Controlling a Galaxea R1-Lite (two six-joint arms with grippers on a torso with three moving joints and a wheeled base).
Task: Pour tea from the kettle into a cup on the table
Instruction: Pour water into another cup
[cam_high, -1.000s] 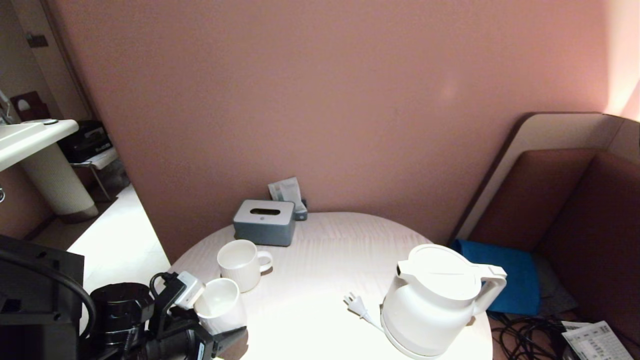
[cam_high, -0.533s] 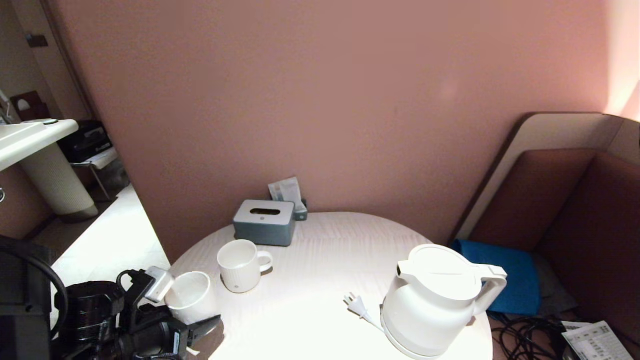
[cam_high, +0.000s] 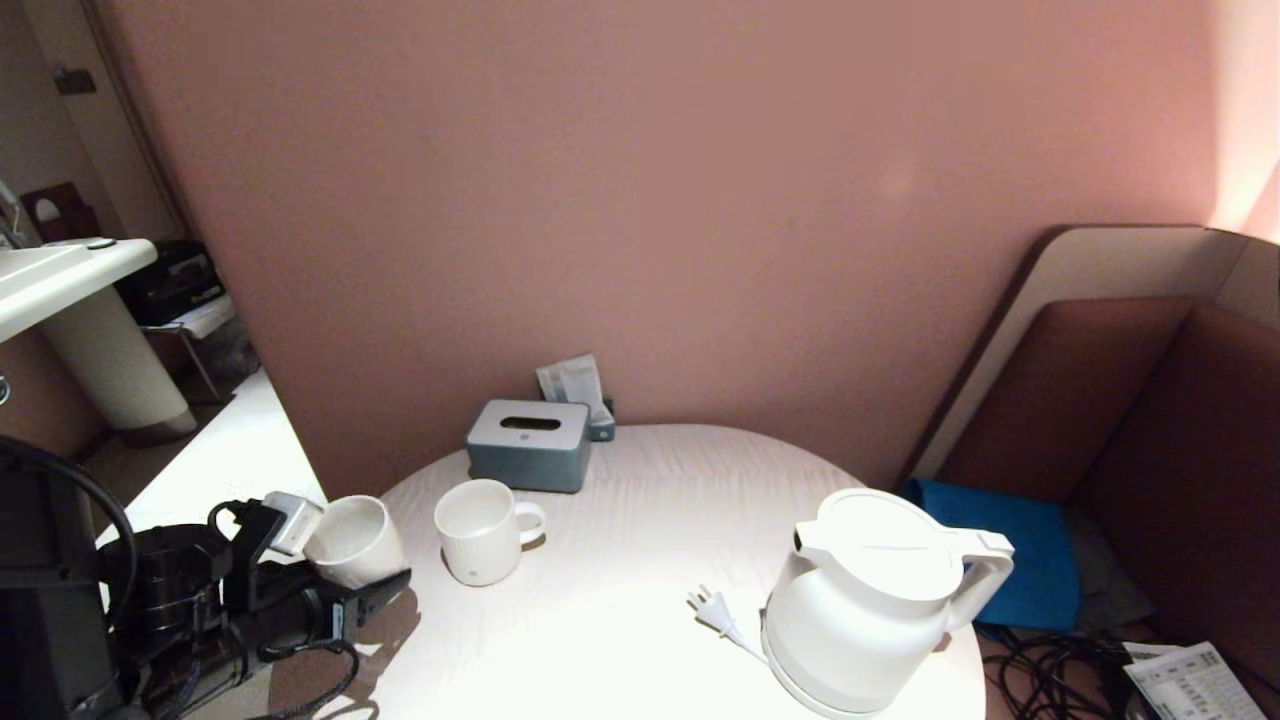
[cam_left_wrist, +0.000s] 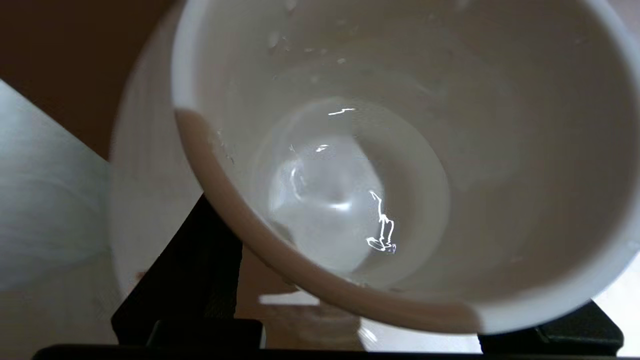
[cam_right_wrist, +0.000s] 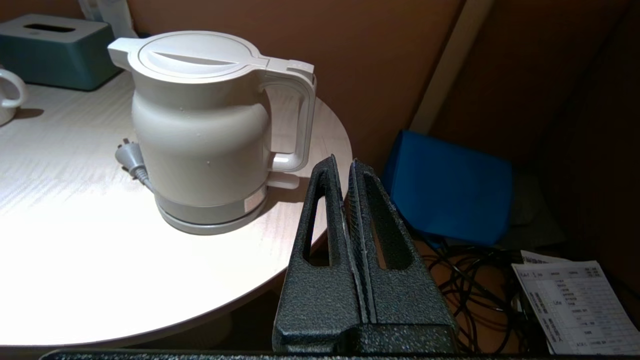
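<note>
The white kettle (cam_high: 860, 600) stands on its base at the near right of the round white table (cam_high: 620, 640), handle to the right, lid closed. My left gripper (cam_high: 335, 558) grips the plain white cup (cam_high: 352, 540) at the table's left edge, holding it tilted with its mouth towards the arm. In the left wrist view the cup (cam_left_wrist: 450, 150) fills the picture, a little clear liquid lying in its bottom, between the left gripper (cam_left_wrist: 387, 300) fingers. My right gripper (cam_right_wrist: 342, 165) is shut and empty, low beside the table's right edge, just short of the kettle (cam_right_wrist: 200, 125) handle.
A ribbed white mug (cam_high: 482, 530) with a handle stands right of the cup. A grey tissue box (cam_high: 528, 444) sits at the back by the wall. The kettle's plug (cam_high: 712, 608) lies on the table. A blue cushion (cam_high: 1010, 550) and cables lie off to the right.
My left gripper has carried the cup leftwards and back, from in front of the mug to the table's left edge, and tilted it further. Kettle and mug have not moved.
</note>
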